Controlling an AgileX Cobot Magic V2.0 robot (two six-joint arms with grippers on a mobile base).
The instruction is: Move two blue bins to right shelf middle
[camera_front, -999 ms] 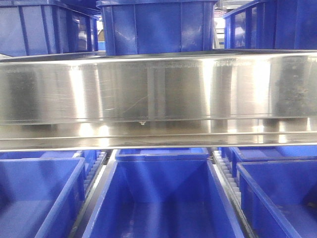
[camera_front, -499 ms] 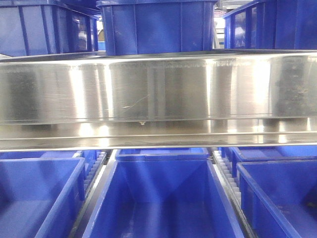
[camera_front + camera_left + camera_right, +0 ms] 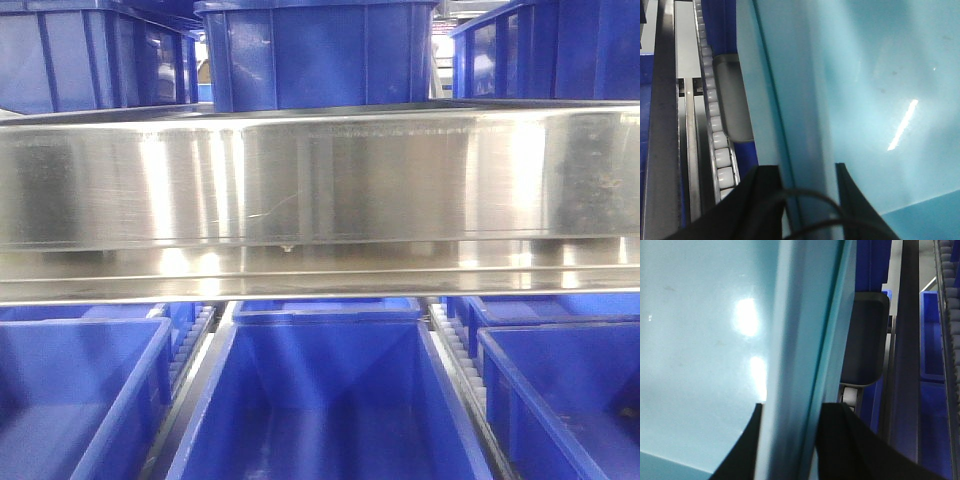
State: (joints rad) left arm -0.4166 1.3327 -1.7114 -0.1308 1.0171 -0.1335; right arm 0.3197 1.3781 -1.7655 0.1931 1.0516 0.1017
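At far left of the left wrist view runs a grey track of small white rollers (image 3: 715, 135). Just beside it, the left end effector (image 3: 802, 172) is clamped on the thick rim of the pale sky-blue rectangular plastic bin (image 3: 875, 90), 1 black finger on each side of the wall. I cannot tell whether this is 1 tub or 2 nested.

The front view shows only the stainless-steel shelf tier (image 3: 320, 180) and dark-blue plastic crates (image 3: 320, 400); the bin is out of sight there.

The right end effector (image 3: 796, 410) pinches the opposite rim likewise.

Both grips hold only the rim, so uneven arm motion could twist it loose, and the bin could catch the rail or a neighbouring crate.
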